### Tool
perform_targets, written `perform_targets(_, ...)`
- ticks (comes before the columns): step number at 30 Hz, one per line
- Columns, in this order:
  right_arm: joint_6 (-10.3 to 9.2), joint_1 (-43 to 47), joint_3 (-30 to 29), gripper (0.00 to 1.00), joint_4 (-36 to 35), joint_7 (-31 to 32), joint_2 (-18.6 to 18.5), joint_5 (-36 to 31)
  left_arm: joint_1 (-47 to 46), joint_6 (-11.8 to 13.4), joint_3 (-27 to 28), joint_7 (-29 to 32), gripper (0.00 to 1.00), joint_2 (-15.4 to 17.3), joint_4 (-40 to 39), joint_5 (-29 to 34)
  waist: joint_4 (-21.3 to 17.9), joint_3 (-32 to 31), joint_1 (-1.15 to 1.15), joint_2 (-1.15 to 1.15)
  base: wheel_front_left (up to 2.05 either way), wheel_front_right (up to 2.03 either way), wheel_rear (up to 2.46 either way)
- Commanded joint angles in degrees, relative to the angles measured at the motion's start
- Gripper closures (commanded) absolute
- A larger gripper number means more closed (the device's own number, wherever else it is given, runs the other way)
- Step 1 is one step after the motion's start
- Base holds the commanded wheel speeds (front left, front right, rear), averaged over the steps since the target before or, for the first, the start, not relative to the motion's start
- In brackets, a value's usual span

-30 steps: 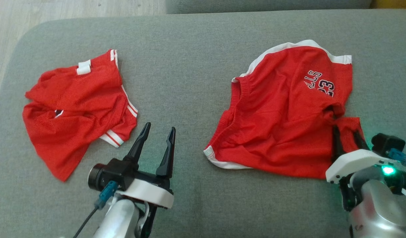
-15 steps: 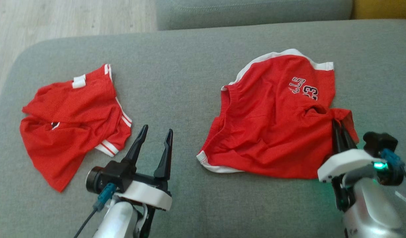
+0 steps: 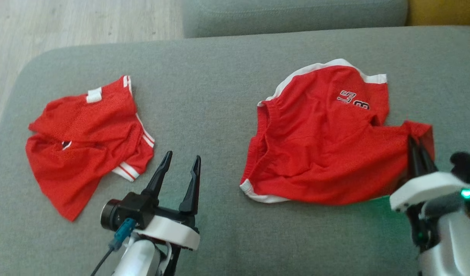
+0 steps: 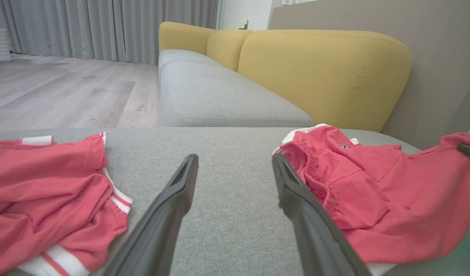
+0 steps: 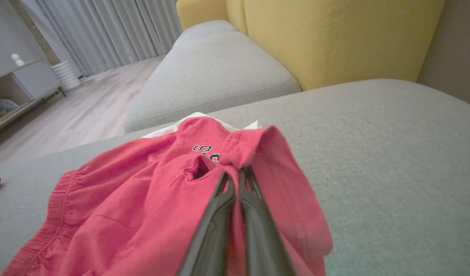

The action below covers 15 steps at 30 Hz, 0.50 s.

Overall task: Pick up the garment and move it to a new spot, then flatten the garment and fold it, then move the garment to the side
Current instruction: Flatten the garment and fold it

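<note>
Pinching garment (image 3: 319, 153) edge, right gripper (image 5: 235, 174); open cushion (image 3: 215, 92) beside.

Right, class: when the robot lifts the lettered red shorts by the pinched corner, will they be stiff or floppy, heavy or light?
Probably floppy: the shorts crease and sag from the corner the right gripper pinches. Likely light: thin cloth. The rest may drag across the cushion.

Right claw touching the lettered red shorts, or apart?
Touching. Right wrist view: right claw is shut on a raised fold of the lettered red shorts.
</note>
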Motion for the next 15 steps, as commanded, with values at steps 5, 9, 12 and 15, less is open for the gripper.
perform_targets(5,-0.04,-7.87,-2.53,1.00,-0.86,5.71,-0.32,-1.35,-2.80,-0.24,0.71,-0.55,0.00,0.04,-1.85,-0.12,2.06,2.34,0.00,0.00,0.00,0.00,0.00)
perform_targets(9,-0.04,-13.83,-6.65,1.00,5.00,10.42,-0.32,-4.66,-3.93,-0.44,-0.16,-0.55,0.00,0.04,-1.62,-0.35,4.05,3.95,0.00,0.00,0.00,0.00,0.00)
perform_targets(12,-0.04,-18.36,-10.07,1.00,10.52,12.68,-0.32,-9.36,-4.74,-0.54,-0.81,-0.55,0.00,0.04,-1.55,-0.64,5.64,4.85,0.00,0.00,0.00,0.00,0.00)
perform_targets(15,-0.04,-24.19,-12.45,0.00,17.44,11.33,-0.37,-13.41,-5.41,-0.67,-1.32,-0.55,0.00,0.04,-1.49,-0.85,6.99,5.42,0.00,0.00,0.00,0.00,0.00)
